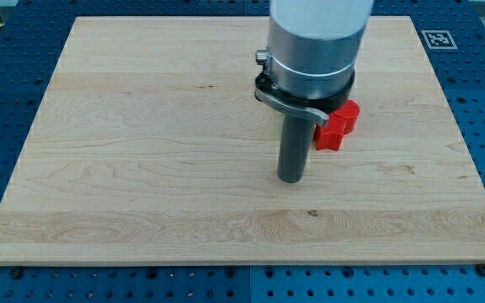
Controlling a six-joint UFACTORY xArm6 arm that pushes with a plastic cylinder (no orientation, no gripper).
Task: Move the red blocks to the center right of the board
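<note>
My tip [291, 179] rests on the board, below and left of the block cluster. Two red blocks show just right of the rod: a star-like red block [330, 135] in front and a round red block [348, 113] behind it, touching each other. The tip stands a short way to the lower left of the star-like red block, apart from it. The green, yellow and blue blocks of the cluster are hidden behind my arm.
The wooden board [141, 168] lies on a blue perforated table. A printed marker tag [438, 38] sits at the board's top right corner.
</note>
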